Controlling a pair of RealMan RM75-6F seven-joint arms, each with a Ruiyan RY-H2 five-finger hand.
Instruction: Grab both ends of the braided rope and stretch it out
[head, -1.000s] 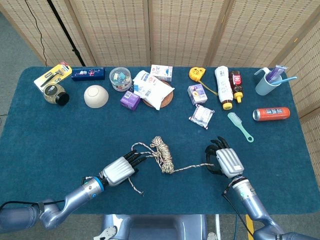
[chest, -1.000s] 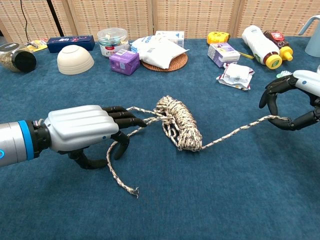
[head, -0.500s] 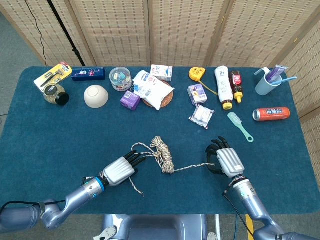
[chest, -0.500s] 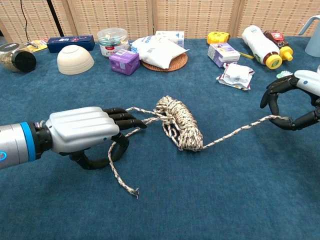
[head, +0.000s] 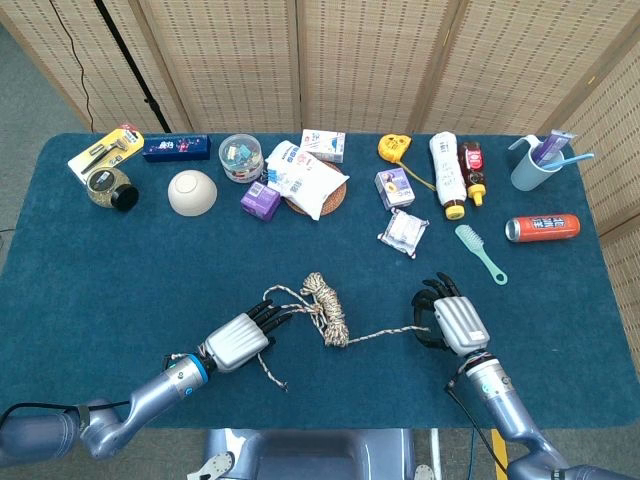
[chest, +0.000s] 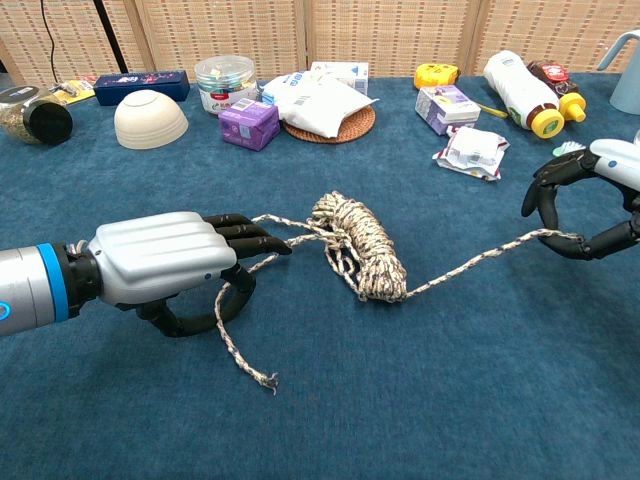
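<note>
**Hardly anything has shifted: both hands stay at the rope**

Since a second ago, your left hand (chest: 165, 265) has barely stirred, and the rope's loose tail below it has moved only slightly. Its fingers (chest: 245, 232) reach along the strand, with the thumb curled underneath so the braided rope (chest: 362, 245) passes between them; whether it is truly pinched, you cannot tell for certain. The frayed end trails on the worktop (head: 120, 270) just below that hand.

You are working on a dark blue, carpet-like cloth, with woven rattan screens (head: 350, 60) closing off the room behind.

At the centre front, the rope's coiled bundle lies on the cloth, tilted. A single strand runs right from it to your right hand (chest: 590, 200), whose finger and thumb are closed in a ring, pinching the rope near its end.

Along the far edge, left to right, sit a bowl (head: 192, 192), a round tub (head: 241, 157), white packets, bottles (head: 445, 172) and a red can (head: 541, 228).
</note>
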